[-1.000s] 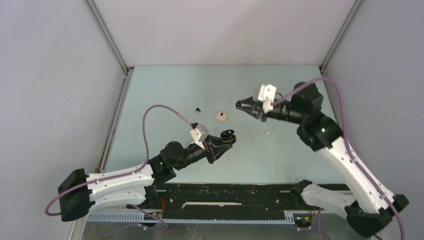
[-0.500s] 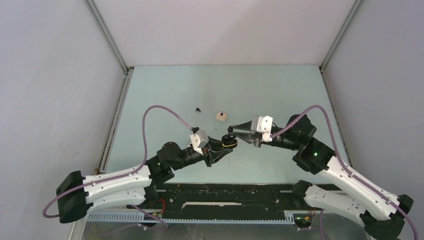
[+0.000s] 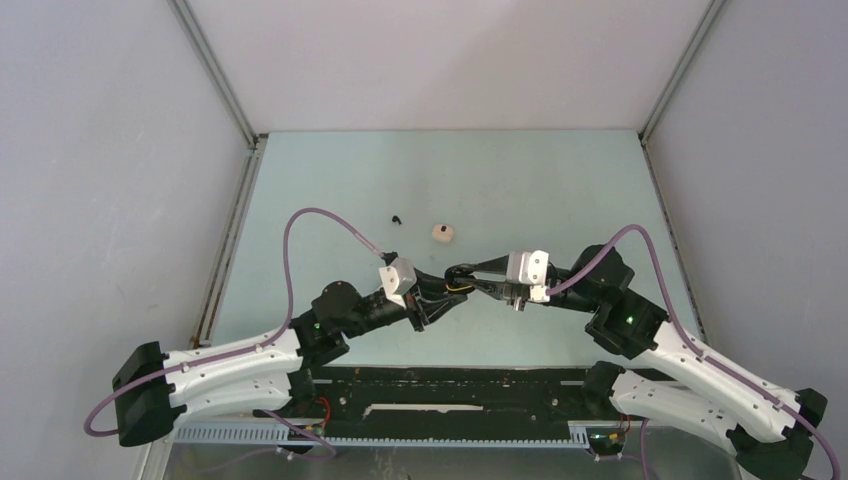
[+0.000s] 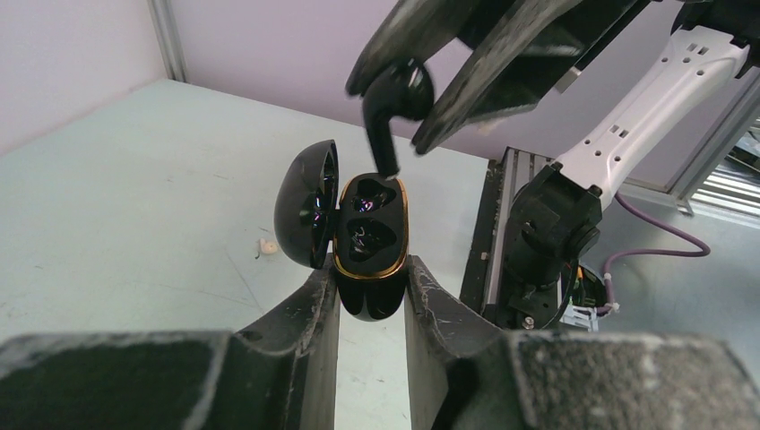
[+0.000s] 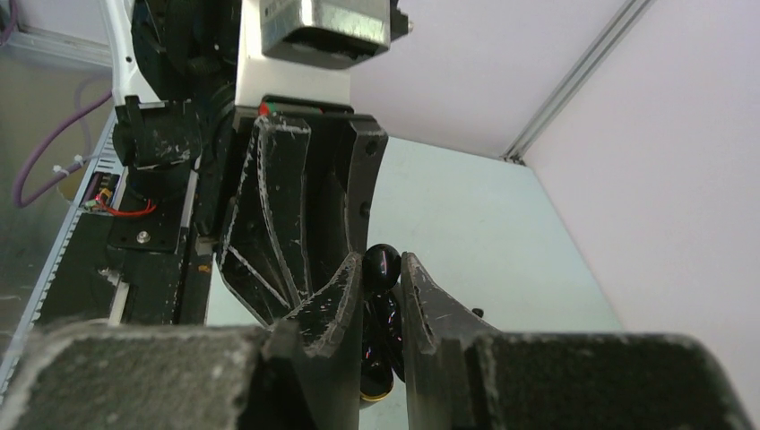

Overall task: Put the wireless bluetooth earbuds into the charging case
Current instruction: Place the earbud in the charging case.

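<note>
The left tool [image 4: 372, 300] gripped the open black charging case [image 4: 369, 235]; the right tool [image 5: 384, 273] pinched a black earbud [image 4: 397, 97], stem at the case's upper socket.

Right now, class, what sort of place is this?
Probably a robotics lab test cell: plain grey walls framed by aluminium rails, a pale green tabletop, two white-and-black robot arms bolted at its near edge.

a: where's the case [image 4: 369, 242]?
b: between the left gripper [image 4: 372, 273] fingers, lid [image 4: 309, 206] open beside it. the earbud [image 4: 399, 90] sits just above its sockets, in the right gripper [image 4: 392, 112].
a: behind them?
b: a small piece [image 3: 443, 232] on the table [image 3: 560, 180], a tiny bud [image 3: 398, 218] left of it.
</note>
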